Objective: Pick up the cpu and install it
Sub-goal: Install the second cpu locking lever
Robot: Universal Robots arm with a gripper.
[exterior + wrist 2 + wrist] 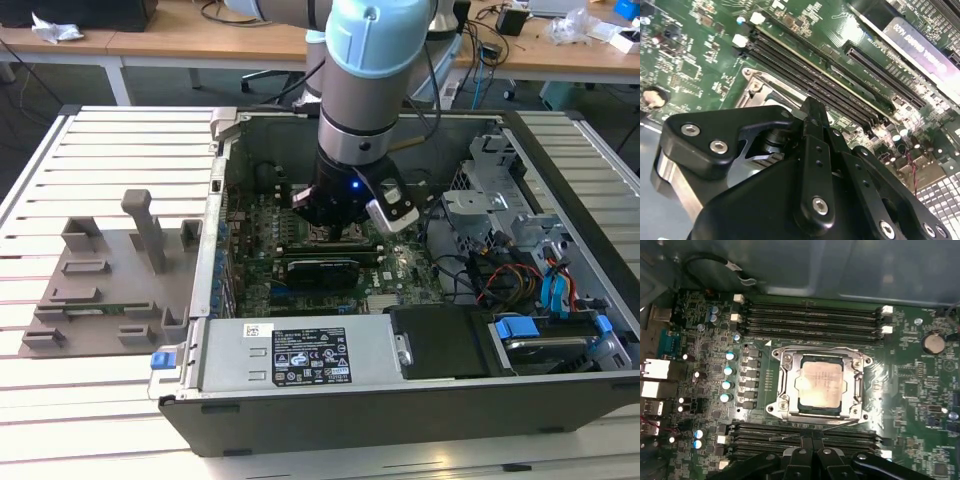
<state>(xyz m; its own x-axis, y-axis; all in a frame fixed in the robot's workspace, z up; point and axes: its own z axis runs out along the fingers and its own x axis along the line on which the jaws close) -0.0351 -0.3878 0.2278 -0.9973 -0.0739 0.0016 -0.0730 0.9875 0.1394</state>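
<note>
Silver-topped cpu (819, 385) seated in mobo socket (781, 385), pincer (812, 450) just beside, shut and empty.

Robotics lab or electronics workshop. Open computer case (400, 330) laid flat on a slatted metal tabletop (110, 160), motherboard (920, 390) exposed with memory slots (810, 317) and CPU socket frame (819, 382). Grey plastic fixture plate (110, 290) with upright posts beside the case. Industrial robot arm (375, 70) reaching into the case. Behind, wooden desks (200, 40) strewn with cables (485, 45) and small gear, office chair base on the floor.
</note>
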